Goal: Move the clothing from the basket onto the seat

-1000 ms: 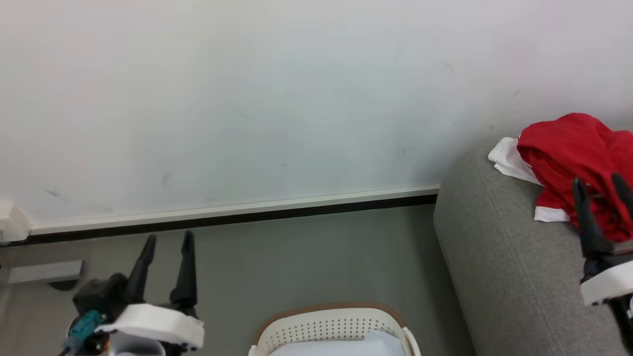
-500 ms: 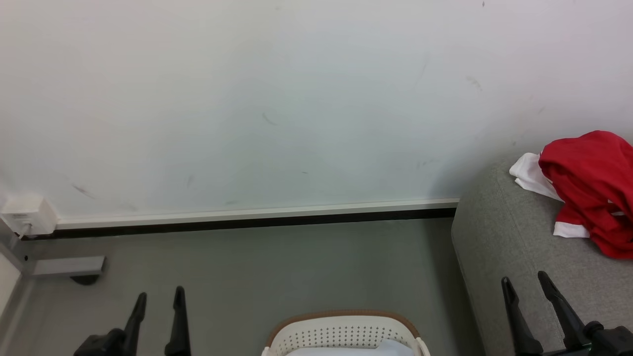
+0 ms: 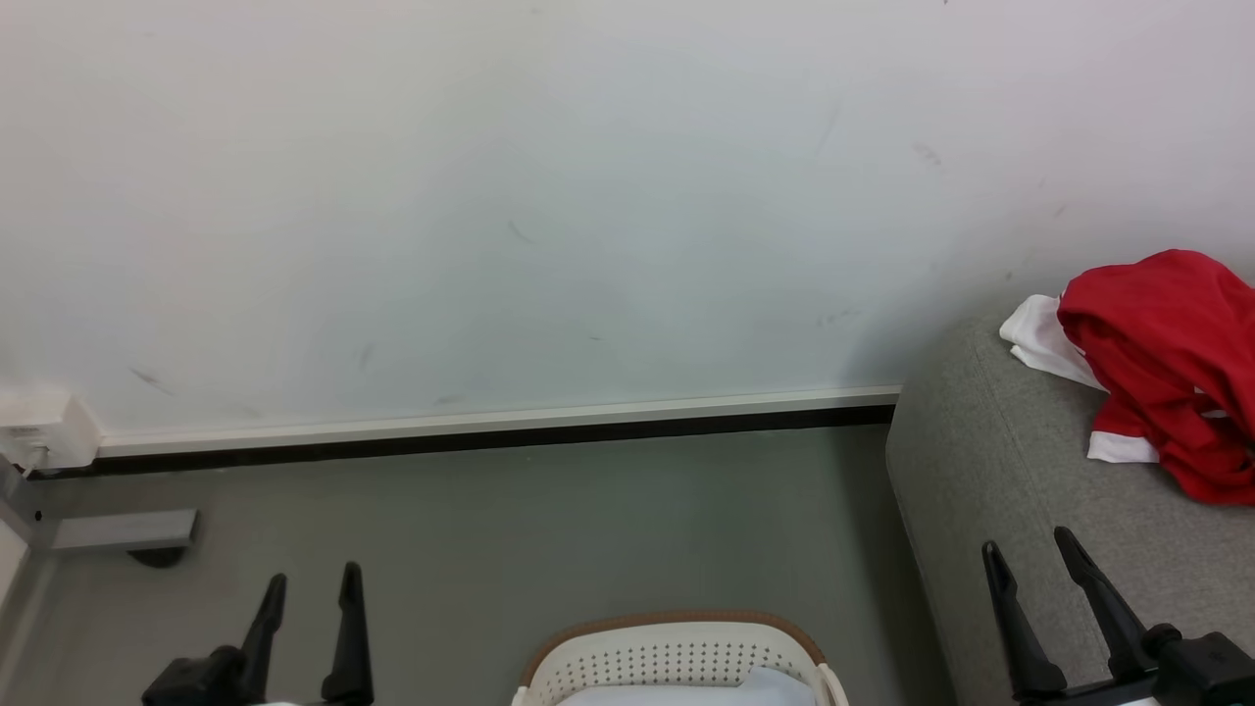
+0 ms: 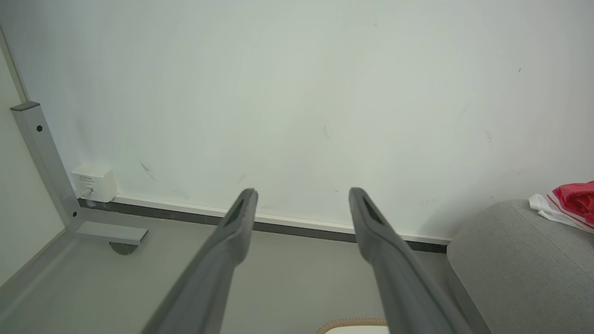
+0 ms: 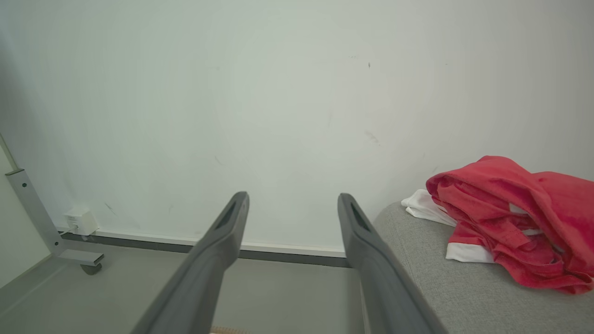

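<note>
The red clothing (image 3: 1167, 363) with white cuffs lies crumpled on the grey seat (image 3: 990, 490) at the right, also seen as clothing (image 5: 510, 218) on the seat (image 5: 464, 297) in the right wrist view. The cream basket (image 3: 677, 657) with a tan rim sits at the bottom centre, a pale bluish cloth (image 3: 745, 688) inside it. My right gripper (image 3: 1029, 549) stands open over the seat's front part, below the clothing and apart from it. My left gripper (image 3: 312, 580) stands open over the floor, left of the basket. Nothing sits between either pair of fingers.
A white wall with a dark-edged skirting board (image 3: 490, 431) runs behind the grey floor. A white wall box (image 3: 44, 429) and a grey metal frame foot (image 3: 123, 529) are at the far left. Bare floor (image 3: 549, 529) lies between basket and wall.
The right gripper has drawn back down from the clothing, which stays on the seat. The left gripper has dropped lower in view. The head camera has shifted as well.
</note>
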You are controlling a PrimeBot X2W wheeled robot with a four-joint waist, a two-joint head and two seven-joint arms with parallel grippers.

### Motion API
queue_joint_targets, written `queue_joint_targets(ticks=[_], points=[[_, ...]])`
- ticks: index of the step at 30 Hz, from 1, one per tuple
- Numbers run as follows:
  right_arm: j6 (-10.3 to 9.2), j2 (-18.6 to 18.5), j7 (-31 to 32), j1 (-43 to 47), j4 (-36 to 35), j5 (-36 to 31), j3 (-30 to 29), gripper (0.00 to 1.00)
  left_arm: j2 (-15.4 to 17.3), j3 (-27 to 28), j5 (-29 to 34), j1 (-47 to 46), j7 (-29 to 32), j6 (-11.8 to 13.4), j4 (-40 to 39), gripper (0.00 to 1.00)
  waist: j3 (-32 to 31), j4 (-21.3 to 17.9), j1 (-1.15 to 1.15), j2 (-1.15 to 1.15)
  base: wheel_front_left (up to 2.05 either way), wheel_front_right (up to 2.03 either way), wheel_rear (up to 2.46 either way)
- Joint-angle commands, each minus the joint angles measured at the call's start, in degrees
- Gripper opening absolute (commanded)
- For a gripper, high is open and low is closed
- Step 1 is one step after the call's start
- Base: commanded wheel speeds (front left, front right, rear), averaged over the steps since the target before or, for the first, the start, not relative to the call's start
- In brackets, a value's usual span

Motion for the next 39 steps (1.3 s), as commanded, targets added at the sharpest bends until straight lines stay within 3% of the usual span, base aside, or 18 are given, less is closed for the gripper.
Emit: queue_joint_targets(ticks=[1,4,5,8,39], points=[[-0.12,-0.1,-0.2,-0.5,0.3,-0.5,0.1,1.00,0.1,0.3,0.4,-0.3,0.0,-0.3,0.0,1.00,0.0,0.0,0.00,0.00,0.00,0.00,0.00],[-0.12,0.0,-0.2,-0.7,0.5,-0.3,0.1,1.00,0.1,0.1,-0.5,-0.5,0.0,-0.7,0.7,1.00,0.0,-0.1,0.00,0.00,0.00,0.00,0.00],[0.00,0.1,0.0,-0.2,0.5,-0.1,0.2,0.00,-0.1,-0.1,-0.4,-0.2,0.0,-0.6,0.7,0.00,0.0,-0.1,0.00,0.00,0.00,0.00,0.00],[0.00,0.6,0.2,0.6,1.4,0.5,0.3,0.00,-0.4,0.1,-0.9,0.3,0.4,-0.6,2.2,0.00,0.0,-0.1,0.00,0.00,0.00,0.00,0.00],[-0.03,2.5,7.2,-1.7,2.4,27.9,-4.7,0.00,-0.2,1.1,-30.1,-1.6,8.2,-0.9,-0.4,0.00,0.4,0.8,0.00,0.00,0.00,0.00,0.00]])
